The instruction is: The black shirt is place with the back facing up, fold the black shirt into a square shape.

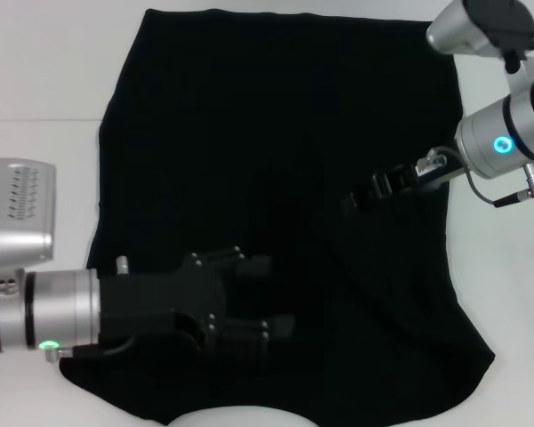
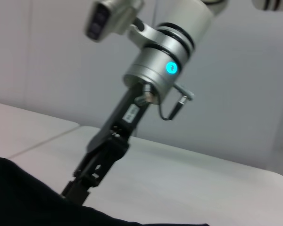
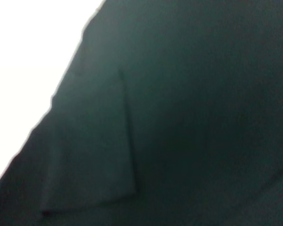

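Currently your left gripper's point(image 1: 258, 298) jaws stand apart over the black shirt point(image 1: 276, 160), holding nothing; whether the right gripper's point(image 1: 360, 197) jaws are open you cannot tell. That shirt lies spread across the white bench point(image 1: 36, 80). Pinching several layers could bunch it.

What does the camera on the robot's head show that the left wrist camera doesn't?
Only the head view shows the whole black shirt spread flat on the white table, and the left gripper low over its near left part, fingers apart.

Only the left wrist view shows the pale wall behind the table, and the right arm from the side, slanting down with its tip above the cloth.

Both show the right gripper, its glowing ring, the shirt and the table.
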Robot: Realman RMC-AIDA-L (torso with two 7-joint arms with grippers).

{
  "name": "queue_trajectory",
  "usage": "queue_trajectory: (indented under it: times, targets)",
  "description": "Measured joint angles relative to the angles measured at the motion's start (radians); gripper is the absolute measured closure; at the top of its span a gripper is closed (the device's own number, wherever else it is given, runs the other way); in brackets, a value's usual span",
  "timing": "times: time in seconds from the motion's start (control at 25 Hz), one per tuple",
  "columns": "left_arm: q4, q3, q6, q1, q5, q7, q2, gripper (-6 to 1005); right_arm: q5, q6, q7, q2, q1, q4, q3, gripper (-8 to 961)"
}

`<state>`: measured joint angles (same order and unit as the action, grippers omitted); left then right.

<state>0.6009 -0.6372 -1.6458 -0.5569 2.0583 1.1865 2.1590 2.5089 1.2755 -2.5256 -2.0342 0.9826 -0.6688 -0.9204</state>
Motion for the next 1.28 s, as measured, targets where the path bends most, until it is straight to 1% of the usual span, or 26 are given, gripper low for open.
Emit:
queue_trajectory:
  times: [0.04, 0.12, 0.2, 0.28, 0.32, 0.44, 0.56, 0.64, 0.72, 0.76, 0.88, 0.92, 1.04, 1.28]
  targets:
    - [0.001, 0.015, 0.000, 0.002, 0.000, 0.001, -0.002, 97, -0.028, 0.001, 0.010, 0.002, -0.010, -0.008, 0.000, 685]
    - [0.007, 0.051, 0.000, 0.006, 0.000, 0.014, -0.008, 97, -0.084, 0.004, 0.040, 0.007, -0.029, -0.015, 0.000, 642]
    - [0.014, 0.098, -0.003, 0.010, 0.000, 0.046, -0.017, 97, -0.162, 0.003, 0.098, 0.011, -0.064, -0.016, 0.000, 599]
    - [0.025, 0.146, -0.018, 0.018, 0.001, 0.096, -0.028, 97, -0.234, -0.001, 0.158, 0.011, -0.098, -0.017, 0.000, 555]
    - [0.030, 0.153, -0.023, 0.020, 0.002, 0.108, -0.030, 97, -0.280, 0.000, 0.194, 0.009, -0.120, -0.017, 0.000, 534]
    - [0.080, 0.169, -0.052, 0.049, 0.015, 0.170, -0.036, 97, -0.407, 0.003, 0.342, -0.005, -0.188, -0.005, 0.000, 469]
    - [0.144, 0.175, -0.050, 0.091, 0.048, 0.183, -0.035, 97, -0.510, 0.001, 0.494, -0.028, -0.248, 0.008, 0.000, 350]
    - [0.177, 0.188, -0.035, 0.115, 0.082, 0.183, -0.033, 97, -0.552, 0.000, 0.568, -0.039, -0.277, 0.015, 0.000, 271]
    - [0.198, 0.214, -0.018, 0.129, 0.117, 0.183, -0.032, 97, -0.577, -0.001, 0.605, -0.044, -0.290, 0.028, 0.000, 191]
    - [0.205, 0.241, -0.008, 0.135, 0.145, 0.184, -0.032, 97, -0.585, -0.002, 0.615, -0.044, -0.293, 0.037, 0.000, 151]
    - [0.215, 0.294, 0.003, 0.143, 0.198, 0.185, -0.035, 98, -0.594, -0.005, 0.622, -0.045, -0.292, 0.046, 0.001, 29]
    - [0.222, 0.307, 0.014, 0.147, 0.219, 0.185, -0.035, 98, -0.594, -0.006, 0.622, -0.045, -0.290, 0.046, 0.001, 30]
    - [0.253, 0.303, 0.061, 0.157, 0.267, 0.179, -0.027, 98, -0.595, -0.008, 0.623, -0.048, -0.284, 0.047, 0.002, 34]
    - [0.296, 0.242, 0.138, 0.159, 0.333, 0.144, -0.014, 98, -0.595, -0.016, 0.615, -0.049, -0.272, 0.046, 0.002, 40]
